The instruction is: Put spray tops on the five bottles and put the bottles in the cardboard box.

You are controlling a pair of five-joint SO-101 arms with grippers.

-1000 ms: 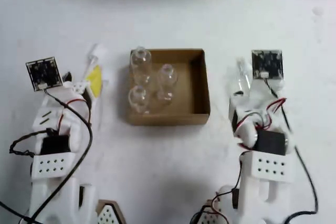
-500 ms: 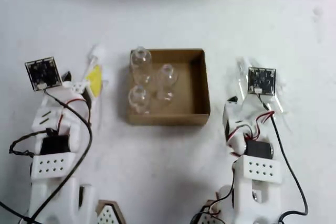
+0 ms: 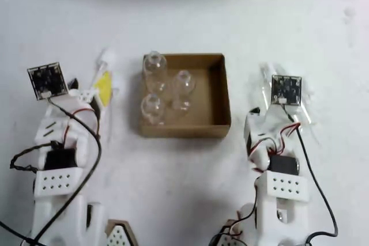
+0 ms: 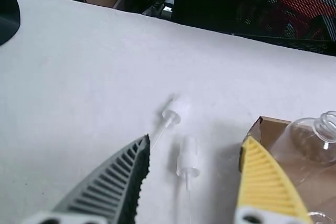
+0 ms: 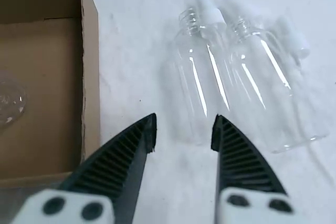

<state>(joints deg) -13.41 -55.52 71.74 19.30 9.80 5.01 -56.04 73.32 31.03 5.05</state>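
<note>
The cardboard box (image 3: 221, 93) sits mid-table with three clear bottles (image 3: 154, 66) standing in it, no tops on them. Two more clear bottles (image 5: 197, 85) (image 5: 265, 90) lie side by side on the table right of the box, with three white spray tops (image 5: 207, 6) (image 5: 294, 35) by their necks. My right gripper (image 5: 185, 124) is open just short of the nearer bottle's base. Left of the box lie two other spray tops (image 4: 172, 114) (image 4: 187, 157). My left gripper (image 4: 197, 140) is open above them, holding nothing.
The box's corner (image 4: 262, 127) and a bottle in it (image 4: 317, 137) lie close beside my left gripper's yellow finger (image 4: 262, 182). Open white table stretches behind the box and between the two arms.
My right arm has drawn back toward the table's near edge, away from the lying bottles. The left arm, box and bottles are where they were.
</note>
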